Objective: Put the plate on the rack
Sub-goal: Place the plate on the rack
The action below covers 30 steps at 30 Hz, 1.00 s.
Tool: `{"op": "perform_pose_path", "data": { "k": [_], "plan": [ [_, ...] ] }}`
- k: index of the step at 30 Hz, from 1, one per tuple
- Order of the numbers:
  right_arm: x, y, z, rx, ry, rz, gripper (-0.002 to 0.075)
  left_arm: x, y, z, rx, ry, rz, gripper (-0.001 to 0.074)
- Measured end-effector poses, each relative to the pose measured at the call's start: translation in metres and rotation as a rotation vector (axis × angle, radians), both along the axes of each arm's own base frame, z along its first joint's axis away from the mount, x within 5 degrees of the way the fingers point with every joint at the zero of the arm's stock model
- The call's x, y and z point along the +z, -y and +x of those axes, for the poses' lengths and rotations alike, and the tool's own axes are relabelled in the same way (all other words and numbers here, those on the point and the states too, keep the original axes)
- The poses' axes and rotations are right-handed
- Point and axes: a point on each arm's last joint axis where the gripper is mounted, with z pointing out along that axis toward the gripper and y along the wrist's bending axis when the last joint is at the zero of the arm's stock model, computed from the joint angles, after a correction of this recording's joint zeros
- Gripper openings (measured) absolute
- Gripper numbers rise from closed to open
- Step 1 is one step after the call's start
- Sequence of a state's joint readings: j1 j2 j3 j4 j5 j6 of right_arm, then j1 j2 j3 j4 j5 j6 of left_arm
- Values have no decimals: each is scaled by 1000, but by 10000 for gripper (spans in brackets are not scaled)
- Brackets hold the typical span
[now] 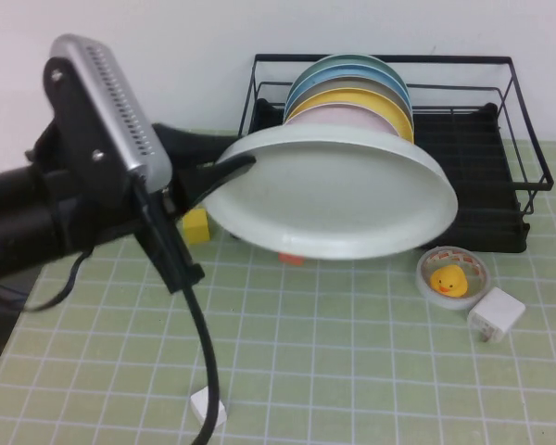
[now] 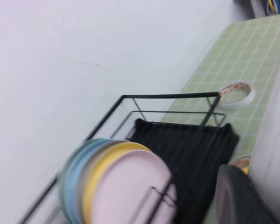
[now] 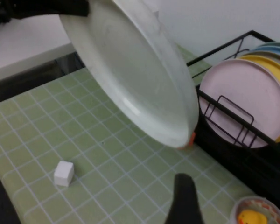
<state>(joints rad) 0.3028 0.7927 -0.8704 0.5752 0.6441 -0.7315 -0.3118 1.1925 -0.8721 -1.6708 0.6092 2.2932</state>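
Observation:
The plate (image 1: 334, 190) is large, round and pale mint-white. It hangs tilted in the air just in front of the rack (image 1: 473, 139), a black wire frame on a black tray base. My left gripper (image 1: 228, 172) is shut on the plate's left rim. In the left wrist view one dark finger (image 2: 238, 200) lies against the plate (image 2: 273, 154). The right wrist view shows the plate (image 3: 130, 70) overhead beside the rack (image 3: 252, 161). Of my right gripper only one black finger (image 3: 184, 200) shows, low over the mat on the near right side, with nothing in the open jaws.
A pink plate (image 1: 352, 118), a yellow plate (image 1: 352, 97) and blue plates (image 1: 347, 69) stand in the rack's left part. On the green grid mat lie a tape ring with a yellow duck (image 1: 452, 275), a white plug block (image 1: 496, 313), a small white cube (image 1: 207, 405) and a yellow block (image 1: 196, 225).

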Motion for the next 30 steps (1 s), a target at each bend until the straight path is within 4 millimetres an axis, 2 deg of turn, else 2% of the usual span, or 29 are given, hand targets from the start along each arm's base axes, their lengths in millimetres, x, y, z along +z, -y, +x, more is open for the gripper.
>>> {"op": "perform_pose_path", "data": {
  "k": [2, 4, 9, 12, 16, 22, 25, 30],
  "plan": [
    [1, 5, -8, -16, 3, -18, 455, 3, 2, 9, 2, 47, 32, 60],
    [1, 9, -17, -28, -13, -35, 398, 7, 6, 21, 7, 75, 47, 60],
    [-9, 18, -36, -29, -122, -127, 116, 10, 16, 59, 28, 79, 56, 60],
    [-28, 22, -44, -35, -224, -186, 38, 2, 25, 87, 26, 74, 73, 60],
    [-58, 29, -57, -87, -328, -205, 11, -12, 35, 120, 22, 94, 118, 60],
    [-93, 39, -86, -166, -377, -128, 8, -38, 47, 161, 21, 136, 197, 60],
    [-104, 44, -98, -202, -364, -71, 6, -49, 51, 178, 24, 155, 228, 60],
    [-101, 50, -115, -232, -269, 8, 6, -56, 57, 199, 34, 169, 232, 60]
  ]
}}
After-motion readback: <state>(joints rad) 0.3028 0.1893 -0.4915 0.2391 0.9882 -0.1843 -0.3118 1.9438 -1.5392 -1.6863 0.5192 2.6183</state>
